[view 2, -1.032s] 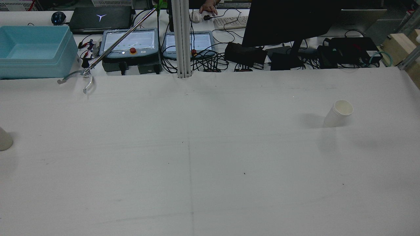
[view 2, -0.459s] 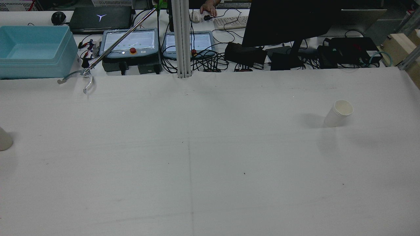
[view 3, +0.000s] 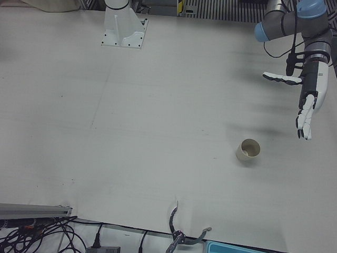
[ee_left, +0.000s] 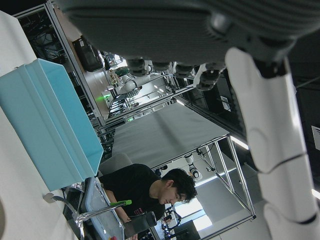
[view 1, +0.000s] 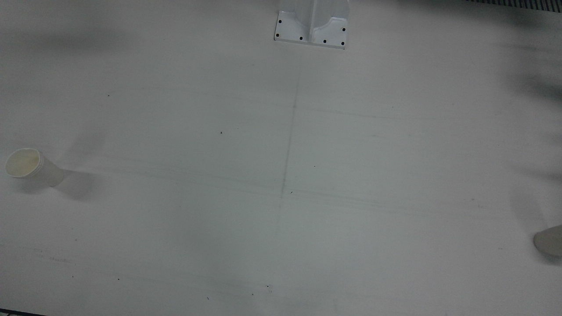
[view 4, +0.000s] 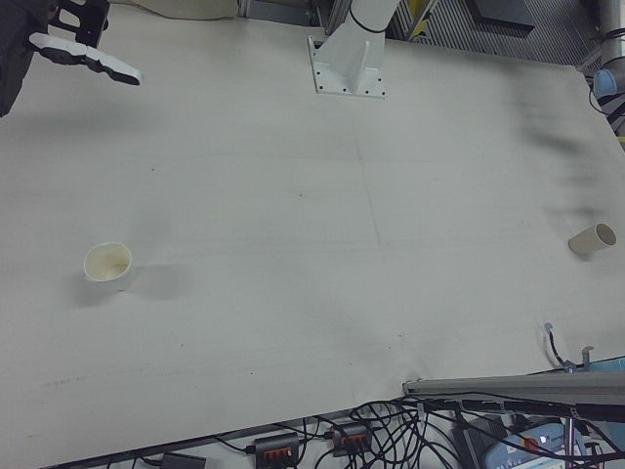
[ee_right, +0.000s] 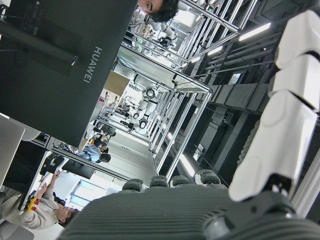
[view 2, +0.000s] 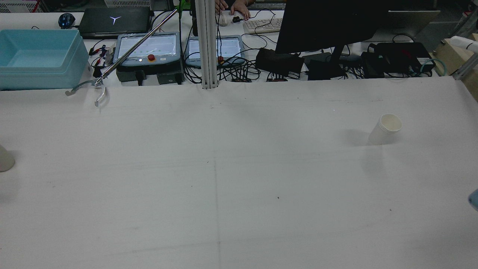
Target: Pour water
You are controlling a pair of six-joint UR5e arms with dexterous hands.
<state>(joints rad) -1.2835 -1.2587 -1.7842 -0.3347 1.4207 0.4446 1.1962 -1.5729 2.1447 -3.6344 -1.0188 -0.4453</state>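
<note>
Newly at the rear view's right edge, the right hand [view 4: 73, 44]; left hand [view 3: 305, 100] open near a paper cup [view 3: 248, 151] on the white bench [view 3: 158, 132]; both hold nothing.

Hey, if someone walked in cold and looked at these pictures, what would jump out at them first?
Mostly the big bare white table, with just two paper cups far apart: one upright cup on the robot's right half, the other cup on its left half. Next, the left hand, open above the table near that cup, holding nothing. The right hand also hangs open at its own side's edge.
</note>
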